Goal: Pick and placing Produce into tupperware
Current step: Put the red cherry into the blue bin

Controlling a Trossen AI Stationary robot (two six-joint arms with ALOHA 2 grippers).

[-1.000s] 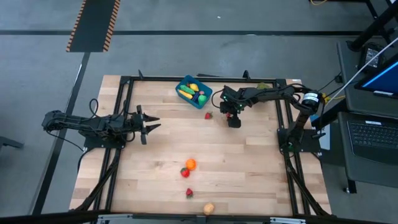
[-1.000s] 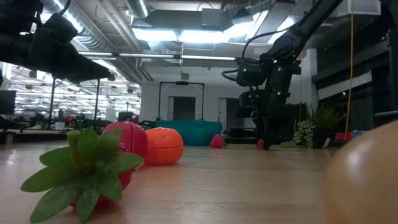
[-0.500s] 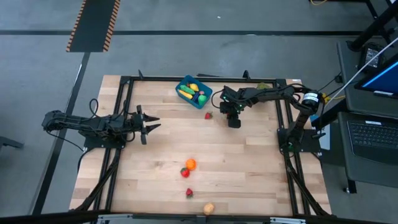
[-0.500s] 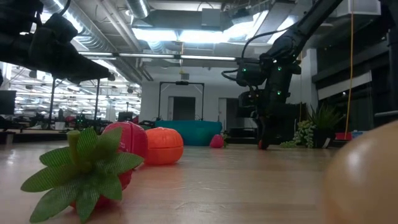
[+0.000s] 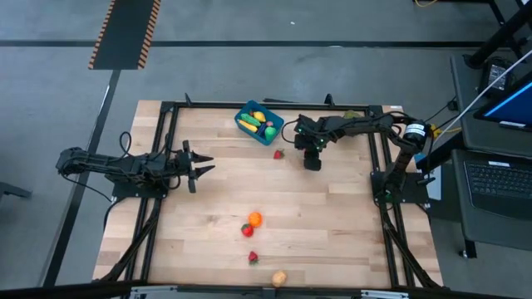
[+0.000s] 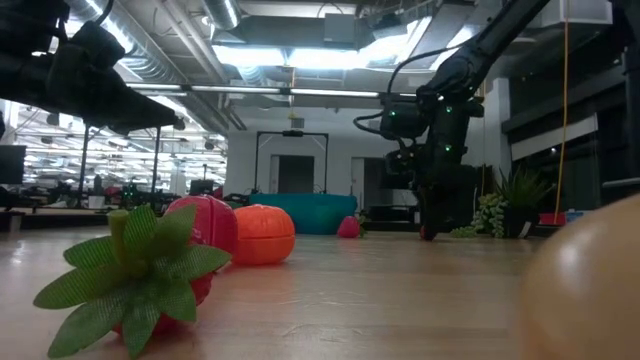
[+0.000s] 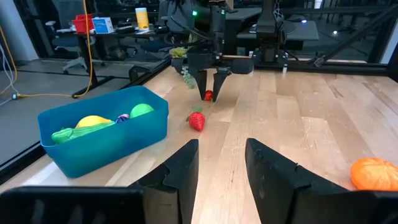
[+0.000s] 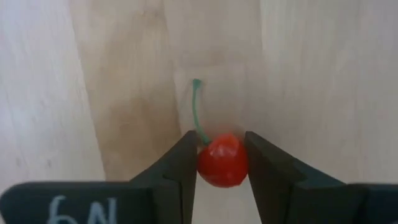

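Note:
My right gripper (image 5: 312, 164) points down at the far middle of the table, shut on a small red cherry (image 8: 222, 163) with a green stem (image 8: 198, 109). The blue tupperware (image 5: 258, 123) stands to its left near the far edge and holds several pieces of produce. A strawberry (image 5: 278, 154) lies between the tupperware and my right gripper. My left gripper (image 5: 204, 164) waits level at the table's left, open with nothing between its fingers (image 7: 186, 165). My right gripper pinches the cherry's round red body (image 8: 211, 165) between its two fingers (image 8: 180, 162), coming from above and pointing down. The stem sticks out ahead of the fingers over the wood. The cherry is at table height; I cannot tell whether it is lifted.
An orange fruit (image 5: 254, 219), a red fruit with green leaves (image 5: 247, 230), another red piece (image 5: 253, 257) and a tan one (image 5: 279, 278) lie toward the near edge. A black frame (image 5: 170, 124) rims the table. Bare wood lies between the arms.
My right gripper has stayed over the same spot, rolled a little about its own pointing line, and its fingers have closed on the cherry. The cherry has not left its place on the table.

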